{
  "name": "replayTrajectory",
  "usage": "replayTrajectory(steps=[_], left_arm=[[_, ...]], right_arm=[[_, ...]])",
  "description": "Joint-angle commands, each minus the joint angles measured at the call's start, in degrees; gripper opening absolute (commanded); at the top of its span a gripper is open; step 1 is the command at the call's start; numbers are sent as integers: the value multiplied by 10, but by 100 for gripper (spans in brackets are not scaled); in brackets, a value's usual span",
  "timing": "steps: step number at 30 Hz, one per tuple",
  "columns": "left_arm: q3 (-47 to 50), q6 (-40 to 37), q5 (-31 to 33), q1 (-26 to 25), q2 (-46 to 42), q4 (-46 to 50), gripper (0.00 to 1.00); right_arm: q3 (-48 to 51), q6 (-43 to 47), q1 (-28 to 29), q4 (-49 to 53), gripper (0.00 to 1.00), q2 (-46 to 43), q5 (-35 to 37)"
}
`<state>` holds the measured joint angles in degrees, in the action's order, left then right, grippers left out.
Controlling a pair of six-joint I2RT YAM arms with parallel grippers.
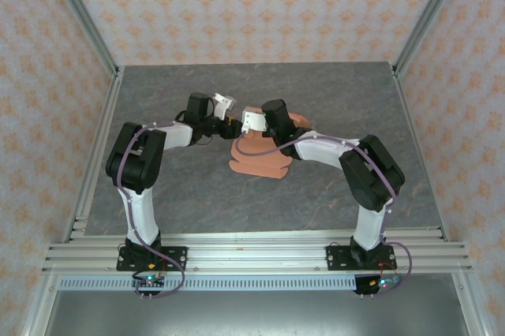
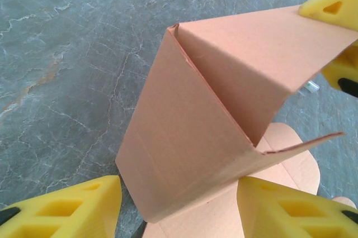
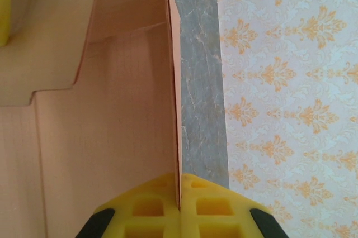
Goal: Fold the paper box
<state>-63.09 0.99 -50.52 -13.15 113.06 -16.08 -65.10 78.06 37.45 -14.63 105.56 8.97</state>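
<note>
Box (image 1: 256, 164): thin salmon-orange card, part-folded, mid-table. Bottom sheet with rounded tabs lies flat on the surface. Two panels stand up off it, creased into a V. I've got one upright panel's edge pinched in my right gripper (image 3: 180, 186).

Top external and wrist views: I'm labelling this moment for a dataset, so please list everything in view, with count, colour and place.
salmon-orange thin card paper box: one, salmon-orange, mid-table between the hands, partly folded
grey marbled table: one, grey, beneath everything
patterned wall panels: three, cream and orange, left, back, right
aluminium frame rails: several, silver, near edge and corners
left arm: one, white and black, near-left base
right arm: one, white and black, near-right base
left hand: one, yellow fingers, straddling a raised fold; grip unclear
right hand: one, yellow fingers, shut on a box panel edge
</note>
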Motion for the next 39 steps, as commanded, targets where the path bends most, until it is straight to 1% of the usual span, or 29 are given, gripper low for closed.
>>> replayTrajectory(steps=[1,6,9,13,19,21,28,33,39], left_arm=[[4,-9,12,-3,-19,-49,58],[1,3,0,-3,-12,-67,59],[-10,0,-14,-3,-6,-55,61],[-13,-8,-18,-3,-7,-35,63],[-13,-6,-23,-4,-4,-43,65],[-13,-3,-20,-5,-4,-46,65],[-18,2,-2,-13,-1,-41,65],[-11,15,13,-16,-4,-45,65],[-14,22,34,-20,-5,-25,60]], right_arm=[[-18,-16,3,37,0,4,-27],[-20,-25,0,43,0,8,-33],[-20,-25,-3,44,0,10,-34],[-5,-6,-3,3,0,17,-18],[12,10,-3,-39,0,23,-10],[21,17,-3,-58,0,24,-8],[29,23,-3,-65,0,23,-11],[42,45,-3,-101,0,31,-3],[55,49,-4,-130,0,27,-10]])
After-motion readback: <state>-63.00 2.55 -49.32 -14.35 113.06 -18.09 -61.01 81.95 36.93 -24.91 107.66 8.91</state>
